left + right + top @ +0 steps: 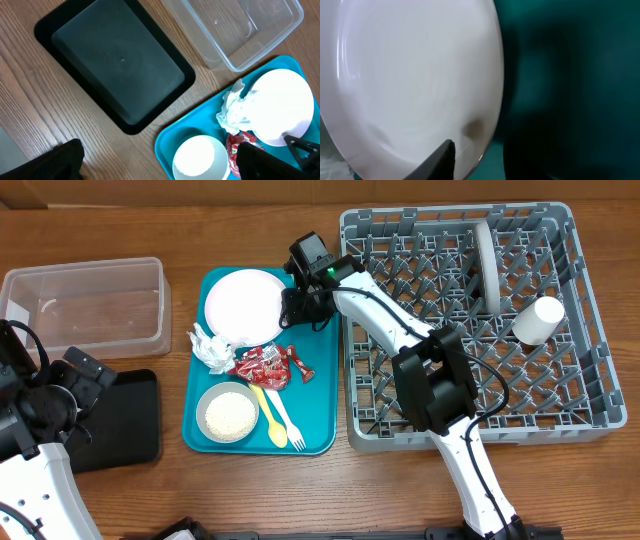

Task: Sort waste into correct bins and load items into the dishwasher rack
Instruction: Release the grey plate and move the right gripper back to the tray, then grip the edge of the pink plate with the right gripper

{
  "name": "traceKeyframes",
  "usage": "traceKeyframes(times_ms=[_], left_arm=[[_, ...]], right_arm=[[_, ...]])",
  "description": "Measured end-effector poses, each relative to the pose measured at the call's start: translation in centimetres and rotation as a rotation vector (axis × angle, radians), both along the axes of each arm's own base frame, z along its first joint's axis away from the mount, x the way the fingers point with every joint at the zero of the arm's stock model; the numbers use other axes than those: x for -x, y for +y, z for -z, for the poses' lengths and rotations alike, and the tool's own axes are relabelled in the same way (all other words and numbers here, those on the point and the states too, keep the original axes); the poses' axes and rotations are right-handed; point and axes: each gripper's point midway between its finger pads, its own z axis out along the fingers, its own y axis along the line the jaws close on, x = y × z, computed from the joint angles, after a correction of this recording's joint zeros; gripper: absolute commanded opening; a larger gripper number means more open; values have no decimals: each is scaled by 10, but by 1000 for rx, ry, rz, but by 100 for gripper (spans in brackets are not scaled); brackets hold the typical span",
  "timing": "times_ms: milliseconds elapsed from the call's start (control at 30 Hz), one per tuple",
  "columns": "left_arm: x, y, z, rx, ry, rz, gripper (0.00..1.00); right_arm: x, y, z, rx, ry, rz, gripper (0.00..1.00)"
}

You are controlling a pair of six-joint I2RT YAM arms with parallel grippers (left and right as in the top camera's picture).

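Observation:
A white plate [243, 303] lies at the far end of the teal tray [310, 395]. My right gripper [293, 305] is closing at the plate's right rim. In the right wrist view [490, 155] one finger is over the plate [410, 75] and the other is outside the rim. A crumpled napkin [212, 348], red wrappers [265, 366], a bowl of rice grains [228, 413] and yellow and white cutlery [280, 420] also lie on the tray. My left gripper [80, 375] is open and empty above the black tray [130, 420]. It also shows in the left wrist view [165, 167].
The grey rack [580, 430] stands to the right and holds an upright pale plate [487, 265] and a white cup [538, 320]. The clear tub [90, 268] sits at the far left, behind the black tray [120, 70].

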Motion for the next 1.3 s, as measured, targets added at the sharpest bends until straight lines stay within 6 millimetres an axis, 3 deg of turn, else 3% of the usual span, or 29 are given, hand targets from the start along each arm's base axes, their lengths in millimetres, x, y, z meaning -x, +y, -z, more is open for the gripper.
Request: traceKeyframes(times_ms=[233,533,667,733,833,967,1000,1100,1200,1300], left_arm=[[0,0,0,0,-1,0,100],[0,0,0,0,0,0,100],[0,0,0,0,0,0,100],[0,0,0,0,0,0,100],[0,0,0,0,0,0,100],[0,0,0,0,0,0,100],[0,0,0,0,0,0,100],[0,0,0,0,0,0,100],[0,0,0,0,0,0,100],[0,0,0,0,0,0,100]], right_arm=[[-2,-2,3,27,-17,7,23],[-19,-46,4,289,-127,107,26],[-18,-52,-1,342,-155,118,37],[-15,-49,-10,335,-159,90,37],[-3,-40,-26,305,-162,-11,32],[28,-14,-46,227,-154,-234,31],[49,1,-47,210,-139,-335,30],[80,24,-45,197,-133,-483,29],[93,35,-38,187,-137,-549,27],[99,27,-18,207,-121,-587,29]])
